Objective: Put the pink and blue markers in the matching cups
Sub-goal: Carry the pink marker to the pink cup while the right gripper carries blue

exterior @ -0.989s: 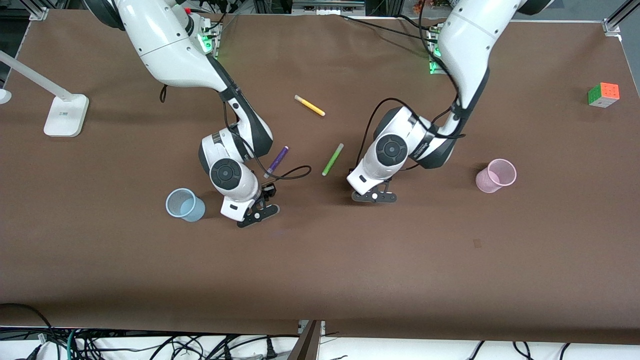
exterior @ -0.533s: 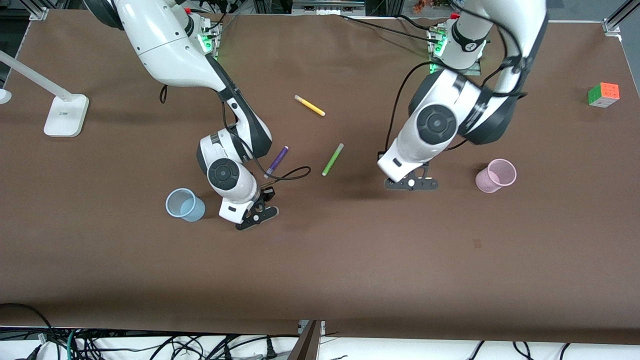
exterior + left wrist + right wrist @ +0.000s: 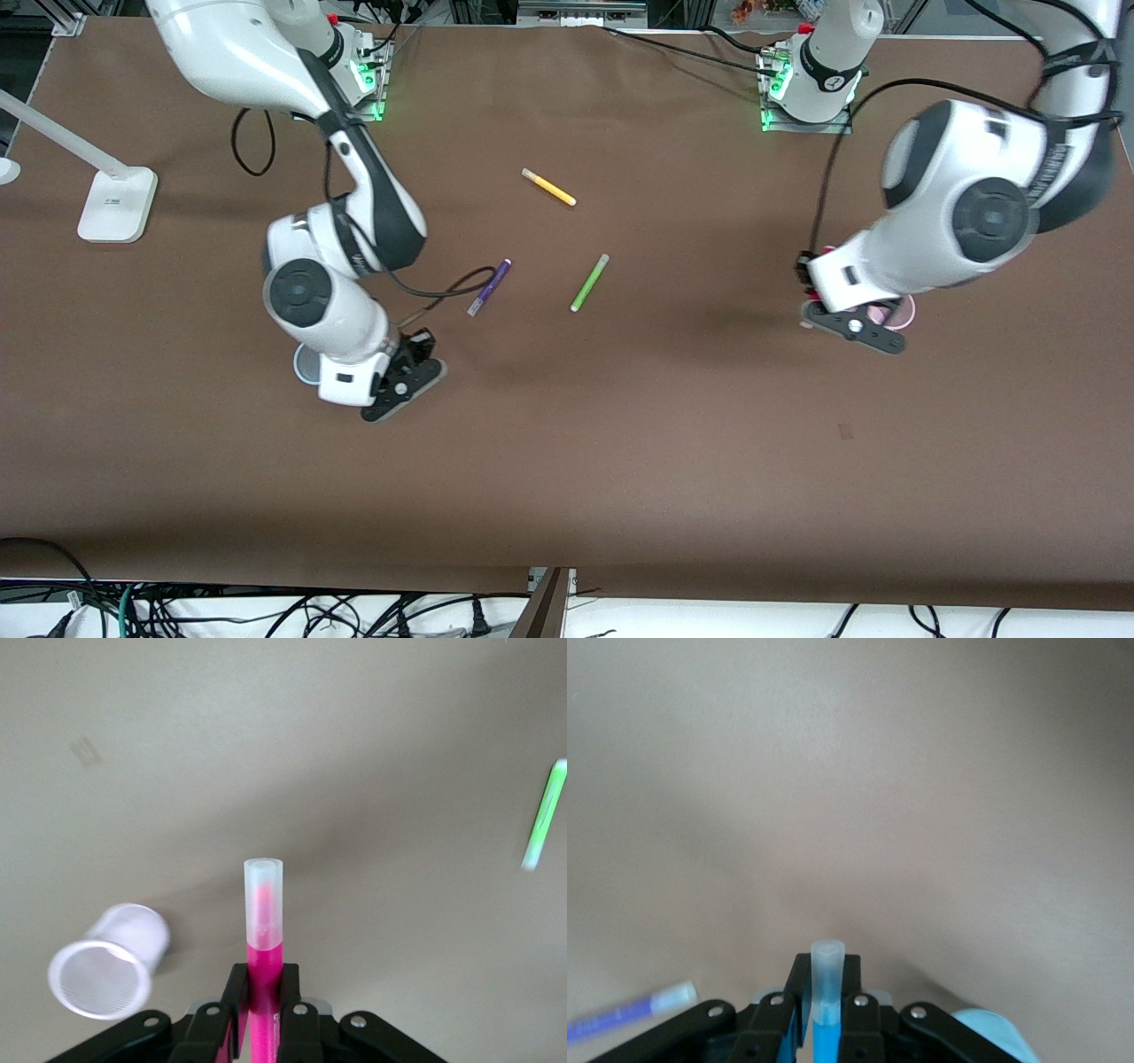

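My left gripper [image 3: 852,326] is shut on the pink marker [image 3: 263,930], which points down, cap first, with the jaws closed on its magenta barrel [image 3: 262,979]. It hangs over the table right beside the pale pink cup [image 3: 106,961], which stands upright and is partly covered by the gripper in the front view [image 3: 898,312]. My right gripper [image 3: 396,385] is shut on the blue marker [image 3: 826,997], cap down [image 3: 825,973]. It hangs beside the pale blue cup [image 3: 994,1036], of which only a rim sliver shows in the front view [image 3: 303,363].
A purple marker [image 3: 489,287], a lime-green marker [image 3: 589,282] and a yellow marker [image 3: 548,187] lie in the middle of the table between the two arms. A white lamp base [image 3: 115,204] stands at the right arm's end.
The left arm has swung with the pink marker from the table's middle over to the pink cup. The right arm has shifted with the blue marker toward the blue cup, now covering most of it.
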{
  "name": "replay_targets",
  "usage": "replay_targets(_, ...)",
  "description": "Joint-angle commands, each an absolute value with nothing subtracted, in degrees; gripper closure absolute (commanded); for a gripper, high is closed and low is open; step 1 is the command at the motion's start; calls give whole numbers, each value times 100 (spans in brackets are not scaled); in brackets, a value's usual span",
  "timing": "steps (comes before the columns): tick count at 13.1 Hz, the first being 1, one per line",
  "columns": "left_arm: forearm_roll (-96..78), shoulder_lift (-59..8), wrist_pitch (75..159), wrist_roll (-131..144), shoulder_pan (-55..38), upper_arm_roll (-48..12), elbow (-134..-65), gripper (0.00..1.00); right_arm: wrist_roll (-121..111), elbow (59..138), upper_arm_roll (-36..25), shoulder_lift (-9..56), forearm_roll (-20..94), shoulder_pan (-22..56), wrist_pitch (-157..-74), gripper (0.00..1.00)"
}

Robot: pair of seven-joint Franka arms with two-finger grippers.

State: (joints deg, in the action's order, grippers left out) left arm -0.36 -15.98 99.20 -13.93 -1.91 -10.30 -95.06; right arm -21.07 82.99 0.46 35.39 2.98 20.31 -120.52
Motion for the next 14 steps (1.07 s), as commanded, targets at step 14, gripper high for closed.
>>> replay_targets(14, -2888, -1958, 11285, -8961, 2336, -1099, -11127, 100, -8655, 8420, 79, 3278, 3849, 388, -10688, 84)
